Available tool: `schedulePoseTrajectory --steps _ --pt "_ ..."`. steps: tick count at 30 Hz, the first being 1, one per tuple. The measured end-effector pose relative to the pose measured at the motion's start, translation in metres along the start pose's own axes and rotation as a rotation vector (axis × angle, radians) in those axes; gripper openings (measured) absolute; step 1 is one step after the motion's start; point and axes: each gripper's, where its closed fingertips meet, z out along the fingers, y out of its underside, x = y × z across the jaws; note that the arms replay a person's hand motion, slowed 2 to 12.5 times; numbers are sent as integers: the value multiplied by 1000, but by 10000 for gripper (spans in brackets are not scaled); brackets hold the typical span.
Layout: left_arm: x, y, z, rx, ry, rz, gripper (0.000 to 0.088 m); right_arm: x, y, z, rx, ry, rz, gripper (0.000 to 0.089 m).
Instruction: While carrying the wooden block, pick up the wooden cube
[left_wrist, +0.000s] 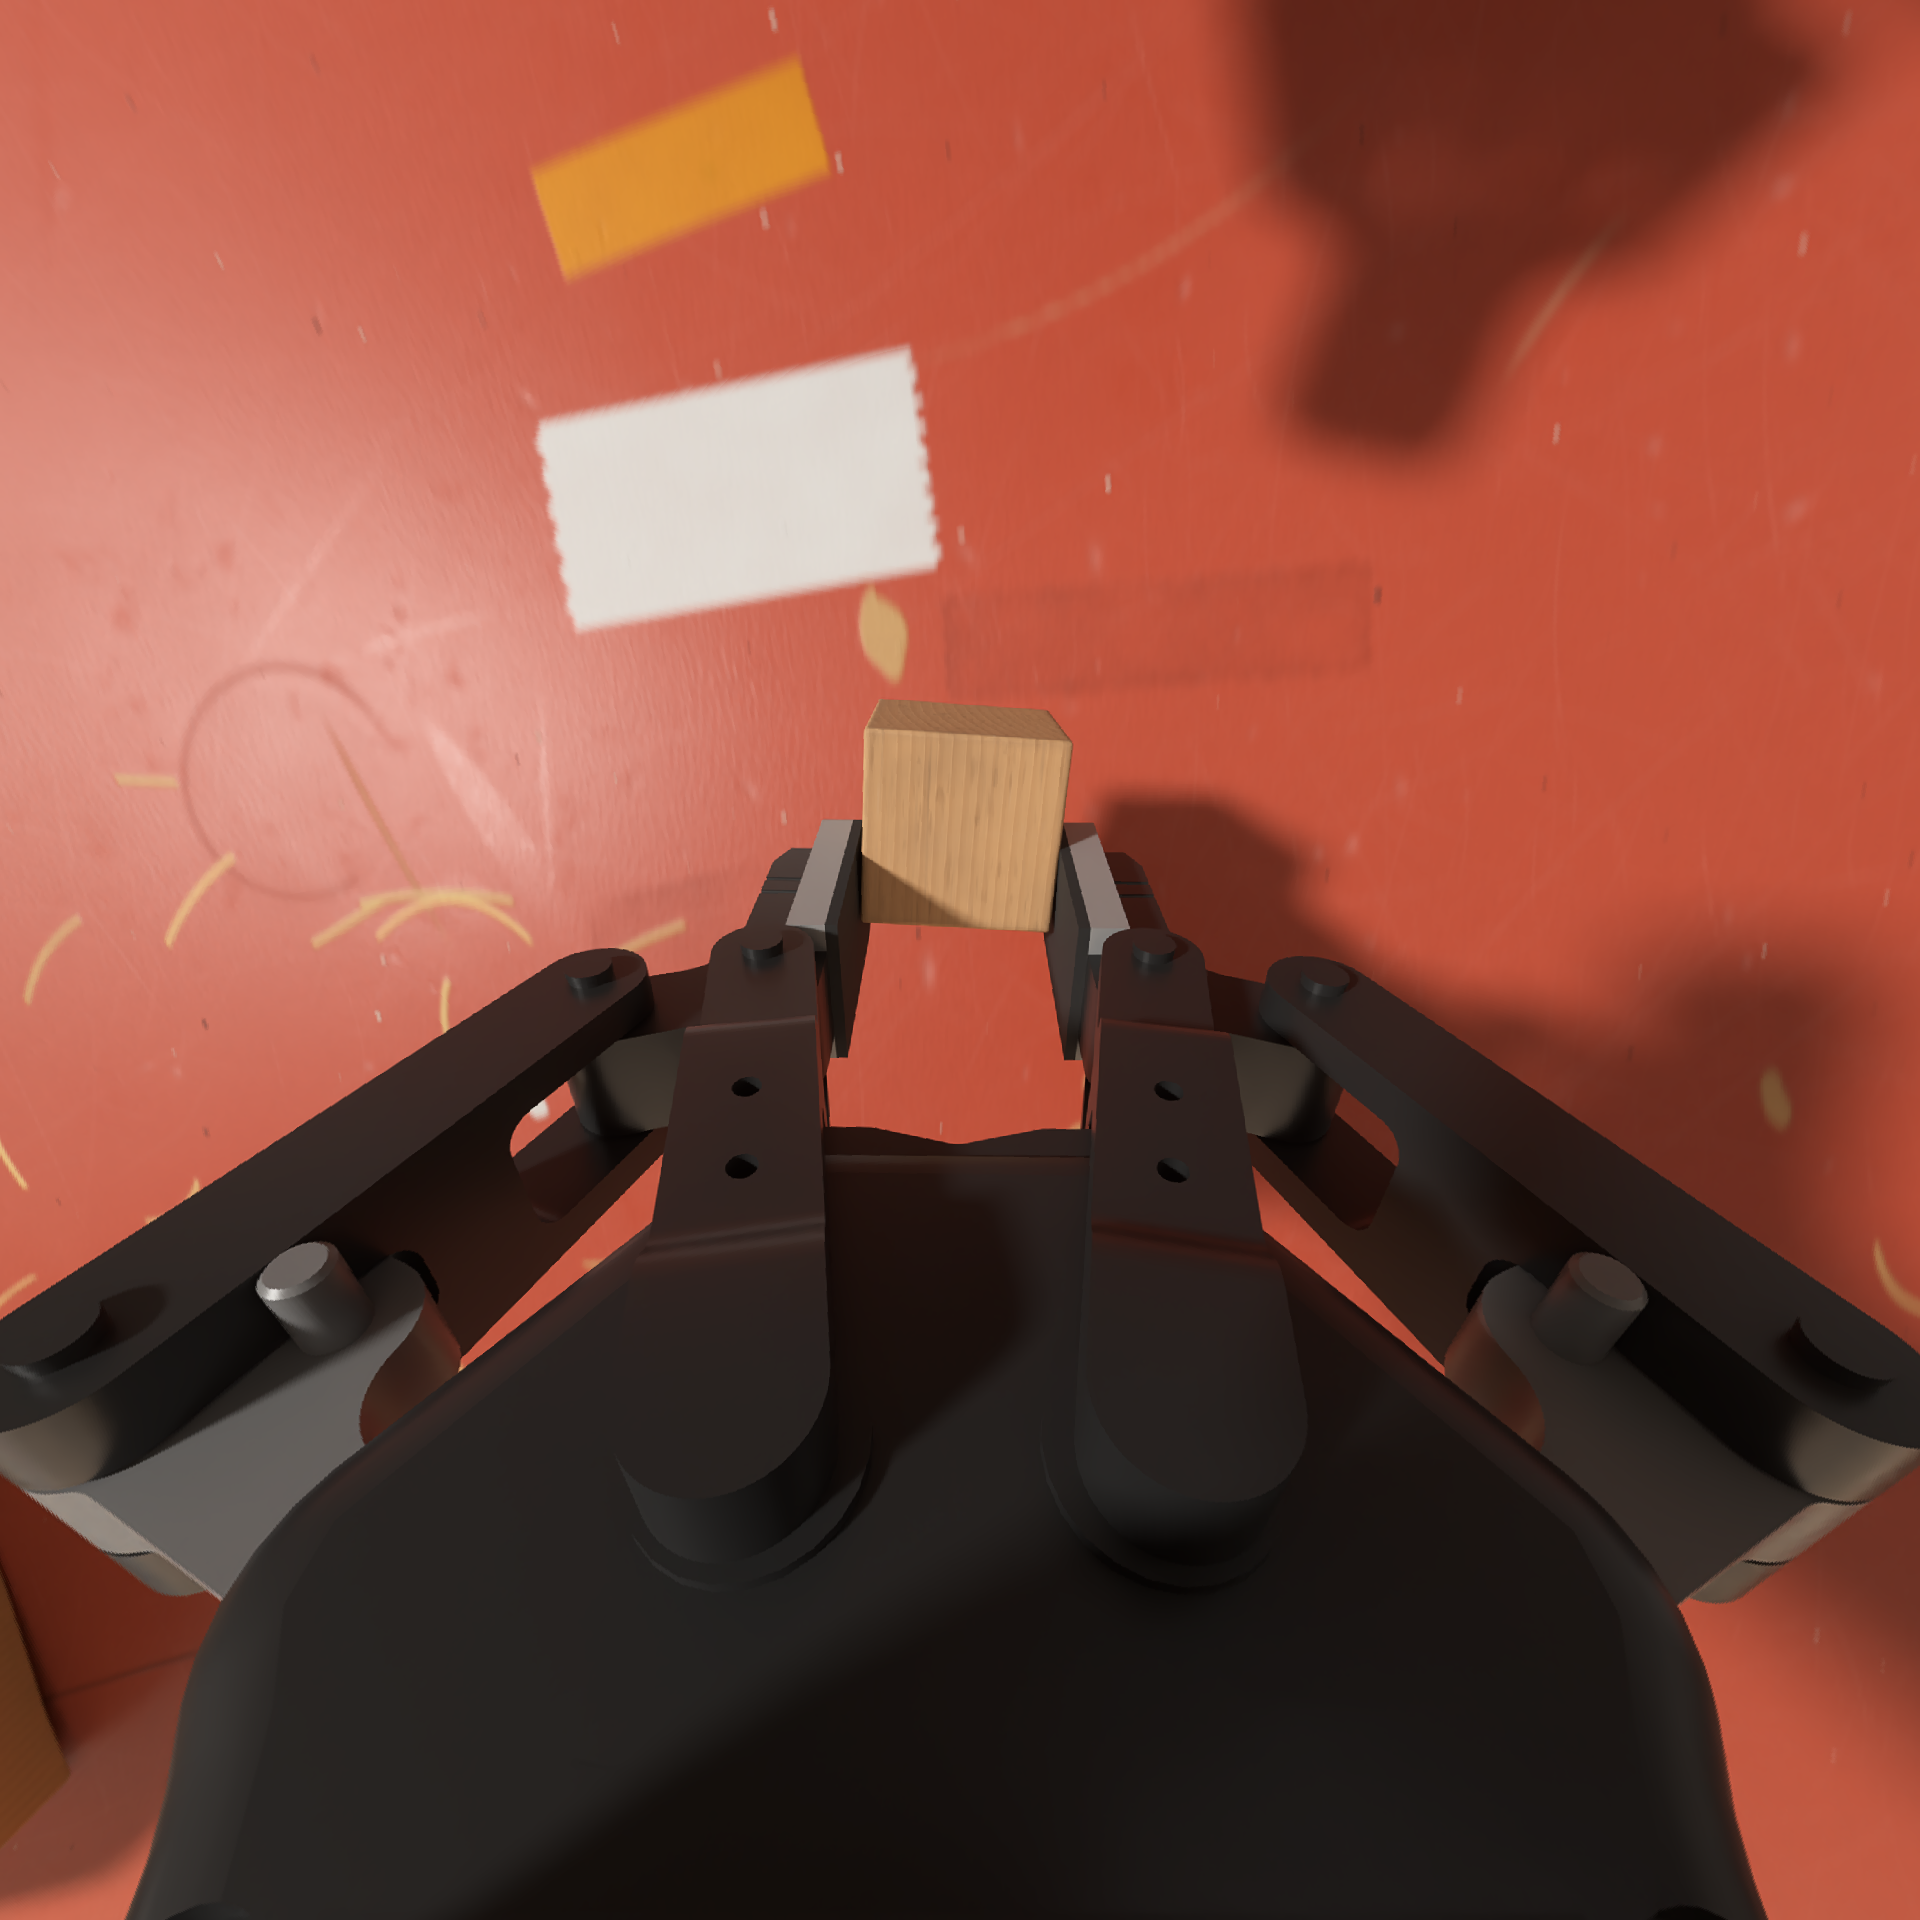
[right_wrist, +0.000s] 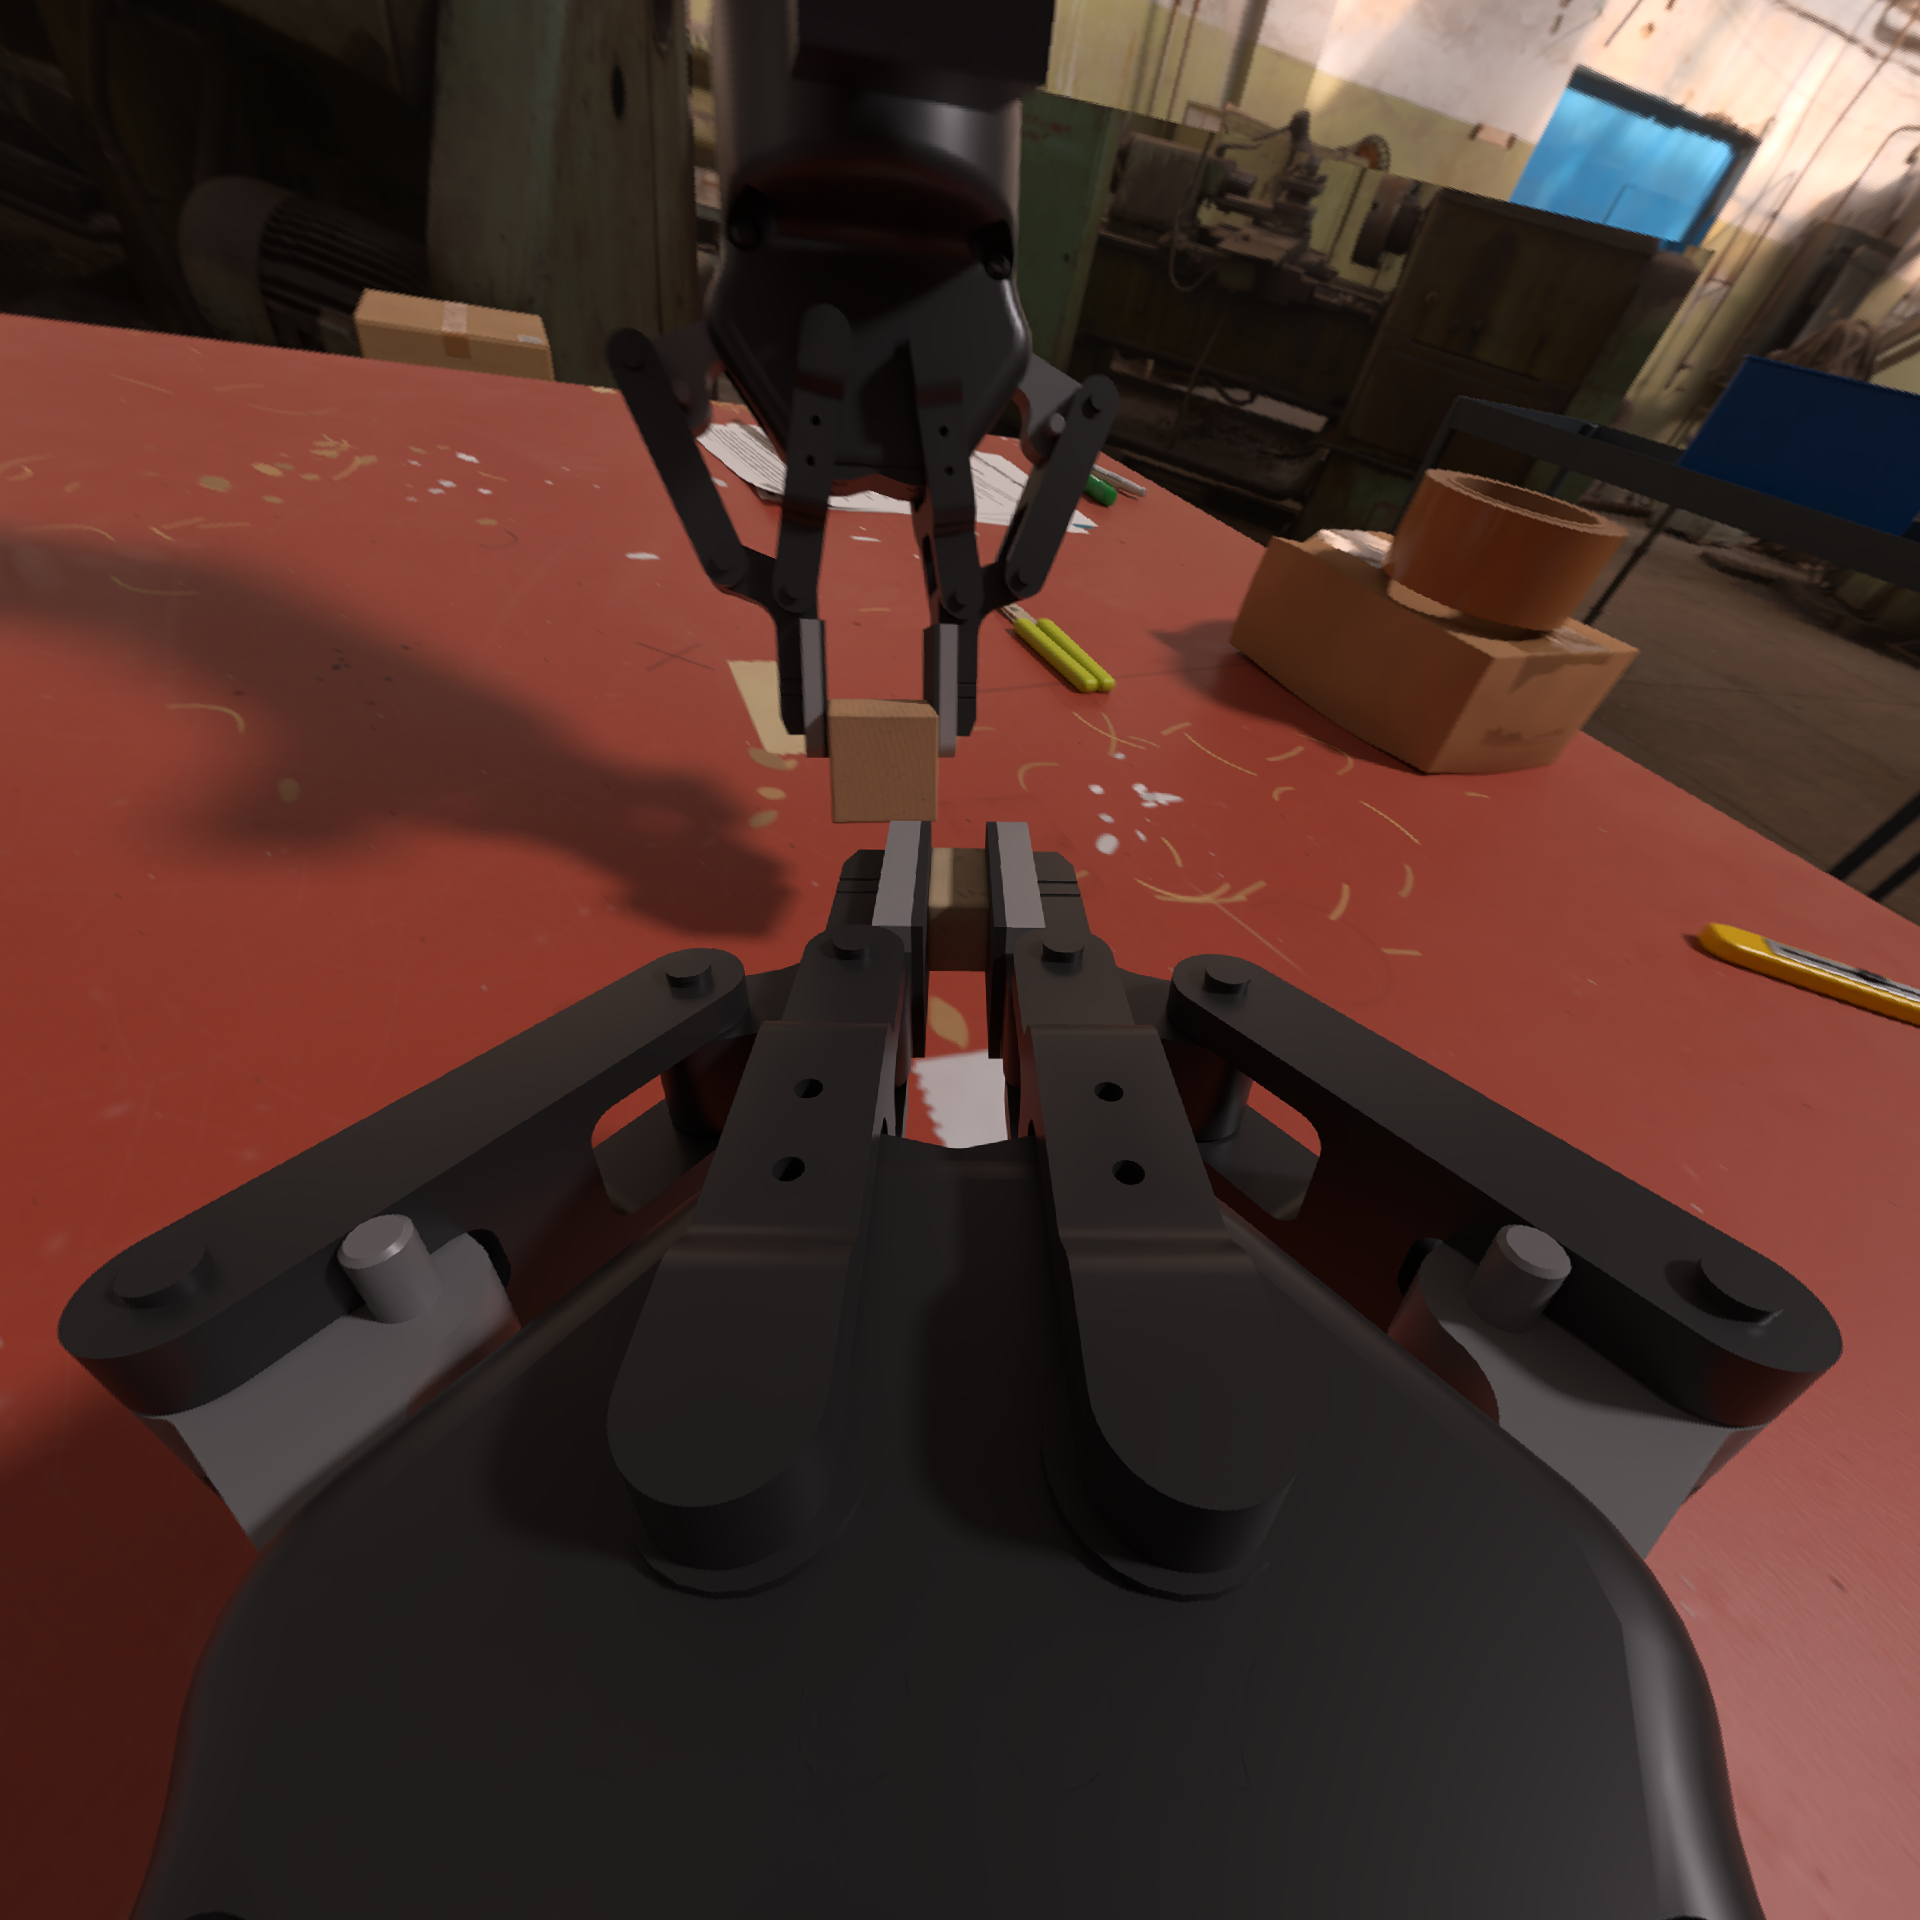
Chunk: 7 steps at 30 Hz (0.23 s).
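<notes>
My left gripper (left_wrist: 958, 844) is shut on a light wooden cube (left_wrist: 964, 821), pinched by its lower sides between the fingertips and held above the red table (left_wrist: 1558, 727). In the right wrist view the left gripper (right_wrist: 881, 732) hangs straight ahead, pointing down, with the cube (right_wrist: 883, 764) in the air. My right gripper (right_wrist: 957, 842) is shut on a small wooden block (right_wrist: 956, 899) that sits between its pads, just below and in front of the cube. The two pieces are close but apart.
A cardboard box (right_wrist: 1434, 686) with a brown tape roll (right_wrist: 1496, 561) stands at the right. A yellow utility knife (right_wrist: 1808, 971), pliers with yellow-green handles (right_wrist: 1060, 655), papers (right_wrist: 748, 452) and a far box (right_wrist: 452, 332) lie around. White (left_wrist: 738, 488) and orange (left_wrist: 681, 166) patches lie flat on the table.
</notes>
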Motion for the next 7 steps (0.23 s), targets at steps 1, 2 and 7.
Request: schedulePoseTrajectory --steps 1,2,7 --pt "0 -10 3 10 -10 -6 309 4 2 -5 -5 11 -5 92" --pt "1 -19 8 15 -18 -12 309 7 5 -11 -11 21 -10 92" --pt "0 -64 36 35 -49 -52 309 25 21 -38 -54 67 -25 92"
